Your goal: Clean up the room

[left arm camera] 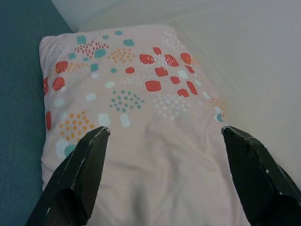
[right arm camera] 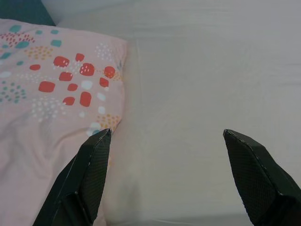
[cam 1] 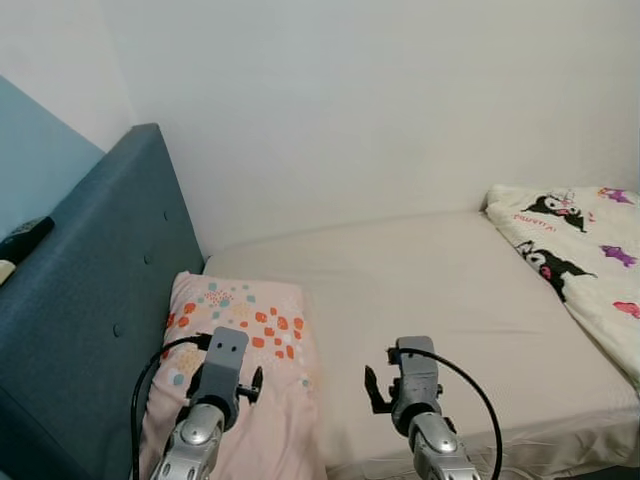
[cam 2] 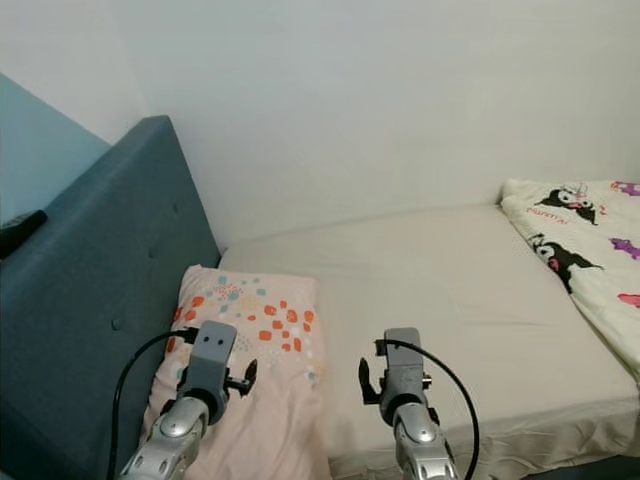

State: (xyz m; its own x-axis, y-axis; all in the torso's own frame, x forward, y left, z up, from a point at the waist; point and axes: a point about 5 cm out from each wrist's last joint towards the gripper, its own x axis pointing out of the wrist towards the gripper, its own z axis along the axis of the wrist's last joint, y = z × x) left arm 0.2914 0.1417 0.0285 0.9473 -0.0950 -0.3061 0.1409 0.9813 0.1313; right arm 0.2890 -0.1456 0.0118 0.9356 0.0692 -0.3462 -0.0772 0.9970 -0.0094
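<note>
A pink pillow (cam 1: 245,345) with red, teal and orange spots lies at the head of the bed, against the blue-grey headboard (cam 1: 110,270). My left gripper (left arm camera: 164,134) hovers open well above the pillow's near half, nothing between its fingers. Beside the pillow's edge, over the beige sheet (cam 1: 440,280), my right gripper (right arm camera: 164,134) is also open and holds nothing. Both silver arms reach in from the near edge, left arm (cam 1: 215,385) over the pillow and right arm (cam 1: 418,395) over the sheet.
A white blanket (cam 1: 585,255) printed with cartoon figures is bunched at the bed's far right. A dark object (cam 1: 22,240) rests on top of the headboard at the left. White walls close the bed in behind.
</note>
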